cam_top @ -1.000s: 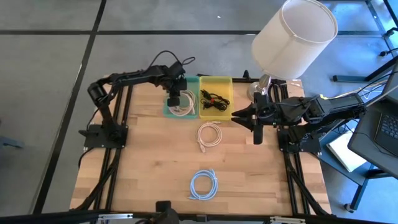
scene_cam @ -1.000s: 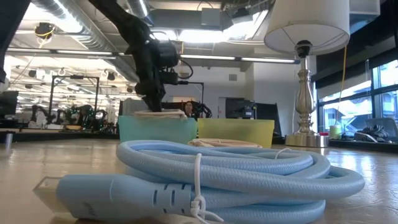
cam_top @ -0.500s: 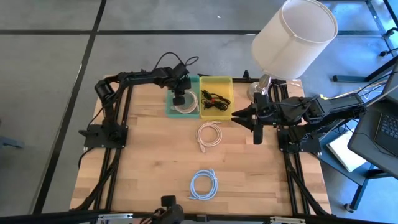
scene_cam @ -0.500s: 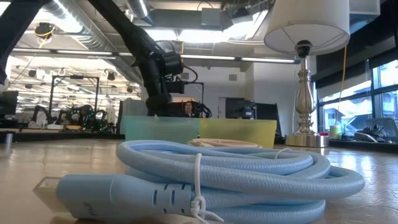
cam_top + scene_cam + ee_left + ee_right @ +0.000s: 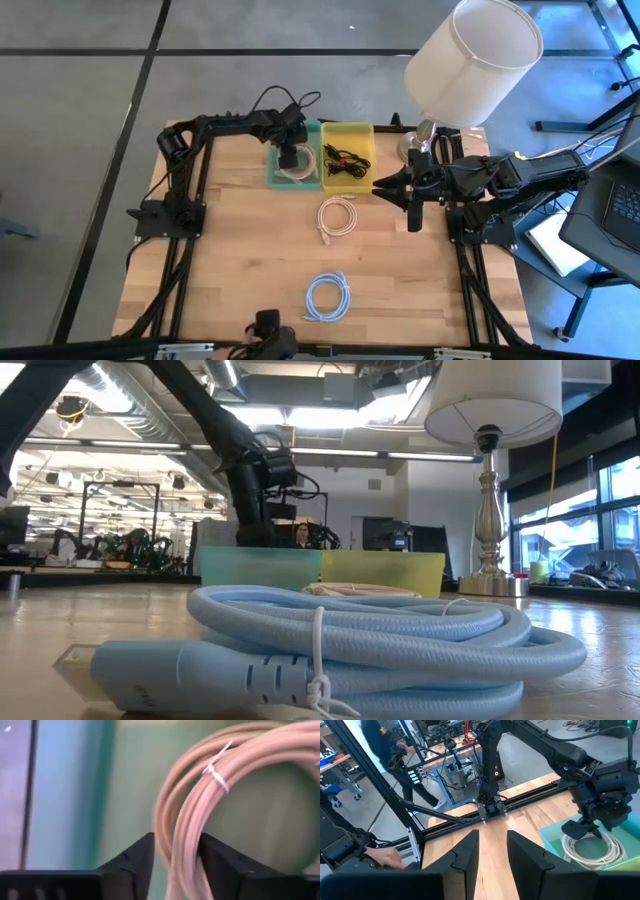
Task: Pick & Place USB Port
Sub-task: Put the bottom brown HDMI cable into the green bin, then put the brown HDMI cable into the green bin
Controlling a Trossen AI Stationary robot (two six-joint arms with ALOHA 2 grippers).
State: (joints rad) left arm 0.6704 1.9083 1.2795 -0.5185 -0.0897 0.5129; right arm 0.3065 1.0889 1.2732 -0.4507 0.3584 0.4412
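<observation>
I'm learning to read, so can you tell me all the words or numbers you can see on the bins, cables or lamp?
No readable text anywhere.
Teal plastic bin: no label shows.
Yellow plastic bin: no label shows.
Light blue coiled cable: faint marks on its plug, too blurred to read.
White lamp shade: plain.

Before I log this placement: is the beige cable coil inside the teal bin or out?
Inside. The beige cable coil lies in the teal bin, and the left tool has its fingers astride the strands.
</observation>
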